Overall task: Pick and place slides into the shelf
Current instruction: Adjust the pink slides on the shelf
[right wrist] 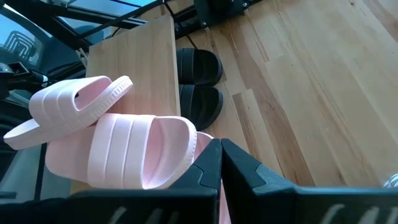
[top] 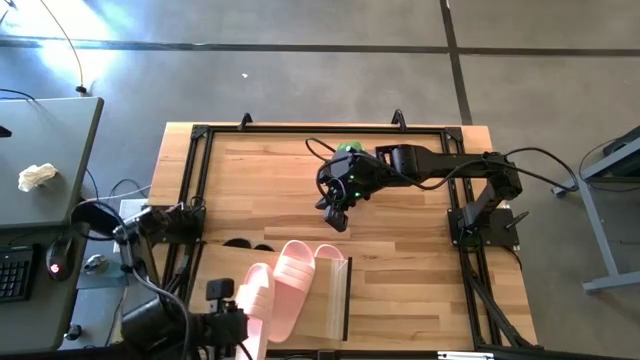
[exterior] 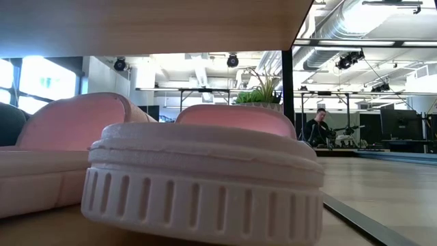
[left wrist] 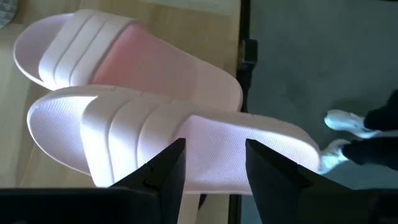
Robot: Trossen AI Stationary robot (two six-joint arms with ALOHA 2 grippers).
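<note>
We find the low light-wood plywood shelf (top: 325,300) standing at the near edge of the slatted wooden bench (top: 400,270) with its black frame. On the shelf's flat top panel lie two light pink slip-on slides with ribbed straps, side by side and touching: one pink slide (top: 291,288) lies nearer the middle of the panel, the other pink slide (top: 253,305) lies to its left and overhangs the panel's near edge.

The left tool (left wrist: 214,171) is at that overhanging slide, its dark fingers (left wrist: 166,174) set apart over the slide, along its length. We judge it not to be grasping this slide yet, the fingers standing part open with nothing between them.

In the right wrist view, two black slides (right wrist: 200,87) sit beneath the top panel with their toes protruding onto the bench, next to one another. The low view shows the ribbed white edge of a further pink slide (exterior: 205,184) inside the shelf under the panel, with another pink slide (exterior: 48,157) just beside it.

The right tool (top: 336,214) hangs above the middle of the bench, well apart from the shelf, clenched with its fingers pressed together and nothing between them. A small potted green plant (top: 349,148) stands at the far side of the bench, partly hidden by the right arm.

A person (exterior: 317,126) is seated in the room beyond the bench.
</note>
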